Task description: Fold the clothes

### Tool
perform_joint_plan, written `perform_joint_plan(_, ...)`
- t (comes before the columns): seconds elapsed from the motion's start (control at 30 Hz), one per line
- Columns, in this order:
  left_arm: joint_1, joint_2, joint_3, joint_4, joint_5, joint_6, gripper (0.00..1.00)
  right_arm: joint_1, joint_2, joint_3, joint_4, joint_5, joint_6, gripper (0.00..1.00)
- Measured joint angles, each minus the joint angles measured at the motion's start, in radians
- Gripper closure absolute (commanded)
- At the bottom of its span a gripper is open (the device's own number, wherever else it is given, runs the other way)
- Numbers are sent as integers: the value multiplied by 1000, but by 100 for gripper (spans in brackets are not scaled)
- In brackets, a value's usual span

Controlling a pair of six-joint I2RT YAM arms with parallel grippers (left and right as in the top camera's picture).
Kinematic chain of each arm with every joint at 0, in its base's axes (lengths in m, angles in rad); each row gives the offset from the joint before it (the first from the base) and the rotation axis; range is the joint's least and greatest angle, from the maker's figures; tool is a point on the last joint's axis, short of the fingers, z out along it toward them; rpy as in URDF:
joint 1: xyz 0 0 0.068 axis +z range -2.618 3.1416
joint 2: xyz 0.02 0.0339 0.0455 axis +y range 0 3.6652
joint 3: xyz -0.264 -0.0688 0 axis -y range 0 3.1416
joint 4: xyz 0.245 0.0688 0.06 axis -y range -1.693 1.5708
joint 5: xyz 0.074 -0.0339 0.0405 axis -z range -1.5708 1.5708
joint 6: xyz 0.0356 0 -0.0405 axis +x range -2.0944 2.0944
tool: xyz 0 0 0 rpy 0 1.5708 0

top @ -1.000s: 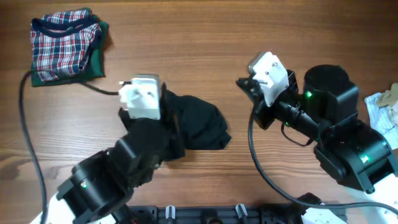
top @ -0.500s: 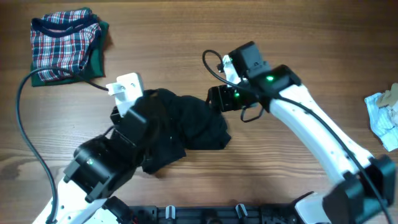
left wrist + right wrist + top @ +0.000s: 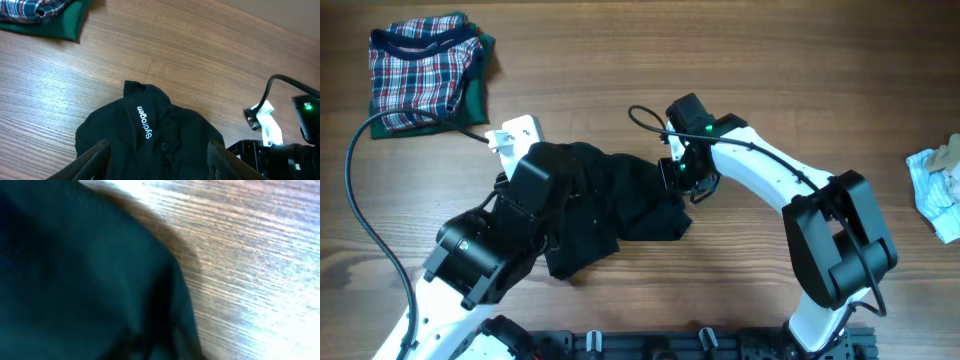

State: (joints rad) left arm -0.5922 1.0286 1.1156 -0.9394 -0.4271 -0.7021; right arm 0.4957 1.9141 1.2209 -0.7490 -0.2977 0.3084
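A crumpled black shirt [image 3: 620, 200] with white lettering lies on the wooden table at the centre; it also shows in the left wrist view [image 3: 150, 130] and covers about the left half of the right wrist view [image 3: 85, 280]. My left gripper [image 3: 155, 162] is open, its two fingers spread well above the shirt near its buttons. My right gripper [image 3: 678, 180] is pressed down at the shirt's right edge; its fingers are hidden, and the right wrist view is blurred.
A folded plaid garment [image 3: 420, 65] on a green one [image 3: 475, 100] sits at the far left corner. A crumpled light cloth [image 3: 935, 185] lies at the right edge. A black cable [image 3: 360, 210] runs down the left side.
My right arm has swung left and down onto the shirt's right edge. My left arm has shifted left and lowered over the shirt, which lies as before, with more of it in view.
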Motion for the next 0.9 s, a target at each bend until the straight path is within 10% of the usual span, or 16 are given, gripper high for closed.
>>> perform_joint_plan(0.7, 0, 0, 0, 80, 259, 105, 50, -120, -557, 583, -383, 20, -269, 96)
perform_joint_plan(0.73, 0, 0, 0, 83, 282, 127, 49, -120, -557, 583, -386, 23, -269, 92)
perform_joint_plan(0.83, 0, 0, 0, 92, 306, 162, 50, -120, -557, 583, -404, 23, -276, 41)
perform_joint_plan(0.9, 0, 0, 0, 105, 307, 172, 49, -120, -557, 583, -412, 23, -278, 31)
